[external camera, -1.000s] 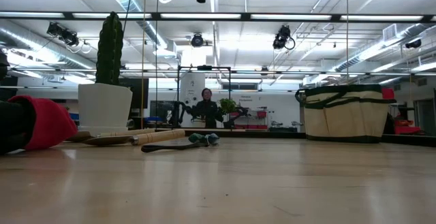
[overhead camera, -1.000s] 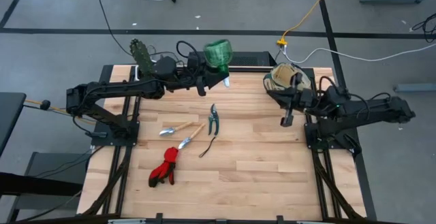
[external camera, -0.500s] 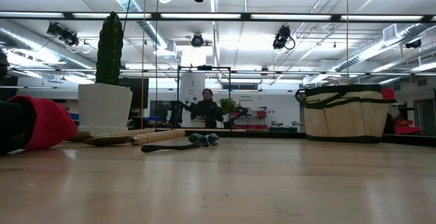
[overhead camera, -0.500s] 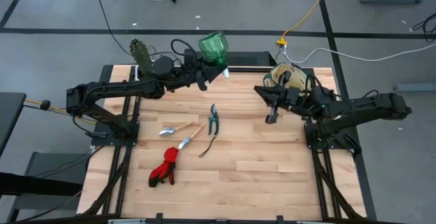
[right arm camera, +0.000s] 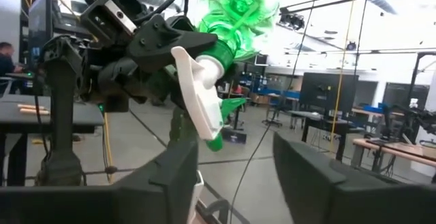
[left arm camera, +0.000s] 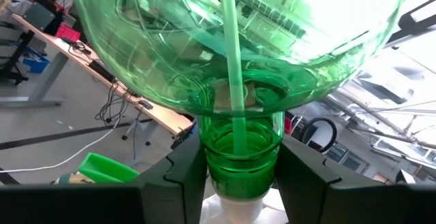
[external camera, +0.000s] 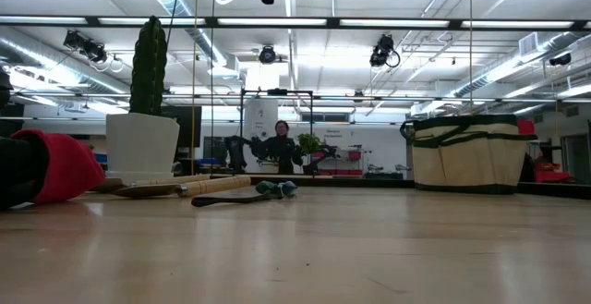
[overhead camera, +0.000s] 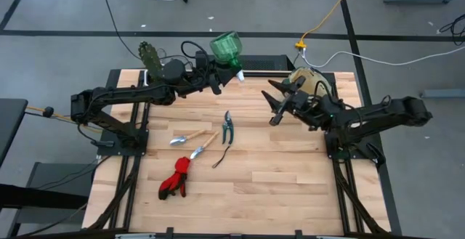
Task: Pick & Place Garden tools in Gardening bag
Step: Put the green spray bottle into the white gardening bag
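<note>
My left gripper [overhead camera: 218, 75] is shut on the green sprayer [overhead camera: 228, 48] and holds it high above the table's far middle. My right gripper [overhead camera: 278, 102] stands open to the sprayer's right, its fingers pointing at it and touching nothing. Behind the right arm the beige gardening bag [overhead camera: 309, 81] stands on its base at the far right. On the table's middle lie the pruning shears [overhead camera: 228, 126], two wooden-handled tools [overhead camera: 195, 142], the red gloves [overhead camera: 176, 177] and a thin dark cord [overhead camera: 221, 157]. My left gripper pinches the sprayer's green neck [left arm camera: 242, 152] between its two fingers [left arm camera: 184, 176], just above the white spray head [right arm camera: 197, 94]. The fingers lie across the neck, coming from the table's left. The round bottle sticks out beyond the fingertips, lifted clear of the table.
A white pot with a tall green cactus [overhead camera: 150, 56] stands at the far left corner, beside the left arm. In the low view the pot [external camera: 143, 142] and the bag [external camera: 471, 152] flank the tools. The table's nearest strip is bare wood.
My right gripper has swung from beside the bag toward the table's left, toward the sprayer, turning only slightly, and has opened. My left gripper has shifted the sprayer slightly toward the far edge.
</note>
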{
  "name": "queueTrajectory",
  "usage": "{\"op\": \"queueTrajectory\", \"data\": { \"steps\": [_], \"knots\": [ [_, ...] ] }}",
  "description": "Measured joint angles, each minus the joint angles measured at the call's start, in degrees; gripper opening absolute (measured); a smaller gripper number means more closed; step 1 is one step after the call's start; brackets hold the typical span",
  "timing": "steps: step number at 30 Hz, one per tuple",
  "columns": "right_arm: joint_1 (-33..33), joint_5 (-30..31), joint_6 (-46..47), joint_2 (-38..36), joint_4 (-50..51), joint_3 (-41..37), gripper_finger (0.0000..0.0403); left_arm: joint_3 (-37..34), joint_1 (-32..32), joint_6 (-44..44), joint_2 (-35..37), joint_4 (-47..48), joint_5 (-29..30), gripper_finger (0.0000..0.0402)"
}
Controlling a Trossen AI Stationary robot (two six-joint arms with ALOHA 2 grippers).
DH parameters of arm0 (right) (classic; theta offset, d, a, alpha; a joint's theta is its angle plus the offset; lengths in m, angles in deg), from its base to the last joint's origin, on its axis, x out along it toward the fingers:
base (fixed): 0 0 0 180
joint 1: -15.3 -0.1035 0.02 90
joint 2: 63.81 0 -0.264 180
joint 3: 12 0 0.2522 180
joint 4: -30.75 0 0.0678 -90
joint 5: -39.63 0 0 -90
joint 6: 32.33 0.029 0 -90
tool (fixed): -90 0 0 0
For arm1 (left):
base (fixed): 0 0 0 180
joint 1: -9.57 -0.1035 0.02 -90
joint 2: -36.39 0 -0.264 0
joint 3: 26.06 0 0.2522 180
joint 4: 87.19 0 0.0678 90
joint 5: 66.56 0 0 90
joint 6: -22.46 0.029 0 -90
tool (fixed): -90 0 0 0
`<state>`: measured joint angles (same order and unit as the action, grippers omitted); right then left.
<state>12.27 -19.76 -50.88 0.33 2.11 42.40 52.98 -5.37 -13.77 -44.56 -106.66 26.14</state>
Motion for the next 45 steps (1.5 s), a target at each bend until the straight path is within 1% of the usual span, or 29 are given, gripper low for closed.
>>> {"op": "queueTrajectory", "data": {
  "steps": [3,6,11,17,21,23,24,26,29,35,41,45],
  "knots": [
    [0.0,0.0,0.0,1.45,-2.58,0.0,0.024,0.0,0.0,0.0,0.0,0.0,0.28,0.0151],
    [0.0,0.33,-0.5,3.07,-3.07,1.14,0.0265,0.0,0.0,0.0,0.0,0.0,0.32,0.015],
    [0.0,0.95,-5.19,7.39,-2.67,6.88,0.0283,0.0,0.0,-0.02,0.0,-0.04,1.24,0.0153],
    [0.2,1.65,-6.31,13.08,2.19,15.07,0.028,0.0,0.0,-0.02,0.0,-0.09,1.39,0.015],
    [0.24,1.68,-6.86,16.38,2.66,18.22,0.0279,0.0,0.0,-0.02,0.0,-0.22,1.8,0.0153],
    [0.35,2.96,-6.99,17.6,2.7,19.29,0.0279,0.0,0.0,-0.02,0.0,-0.34,1.81,0.0153],
    [0.35,4.64,-7.0,18.26,2.5,19.75,0.0279,0.0,0.0,-0.02,0.0,-0.44,1.8,0.0153],
    [0.39,7.64,-7.04,19.13,2.59,20.3,0.0279,0.0,0.0,-0.02,0.0,-0.55,1.8,0.0151],
    [0.75,9.24,-7.04,20.18,1.74,20.57,0.0279,0.0,0.0,-0.02,0.0,-0.68,1.82,0.015],
    [0.97,11.02,-7.04,21.04,1.39,20.57,0.0279,0.0,0.0,0.77,0.0,-0.61,1.82,0.0153],
    [0.98,10.99,-7.03,21.02,0.04,20.59,0.0279,0.0,0.0,0.87,0.0,-0.59,1.8,0.015],
    [1.25,10.97,-7.04,21.02,0.16,20.59,0.0268,0.0,0.0,0.88,0.0,-0.56,1.8,0.0153]
  ]
}}
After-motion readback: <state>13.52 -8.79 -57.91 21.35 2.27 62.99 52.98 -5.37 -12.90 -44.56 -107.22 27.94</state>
